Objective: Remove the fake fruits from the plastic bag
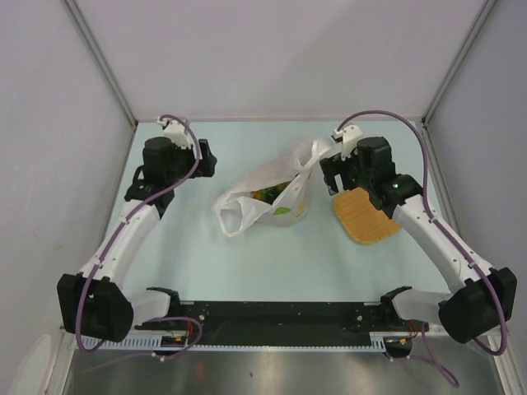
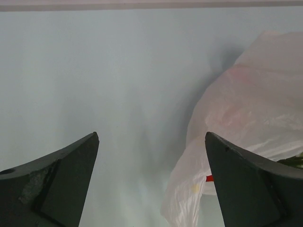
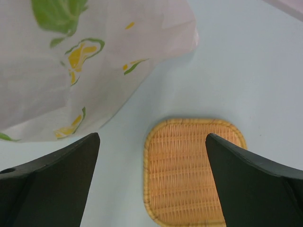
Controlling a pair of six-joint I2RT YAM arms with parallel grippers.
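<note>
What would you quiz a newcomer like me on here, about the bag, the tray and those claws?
1. True or false: the woven tray already holds fake fruits.
2. What does the right claw look down on? A) a bowl B) tray and plastic bag C) a bottle
3. Are the left claw and right claw open or shut?
Key: 1 false, fruits are in the bag; 2 B; 3 open.
</note>
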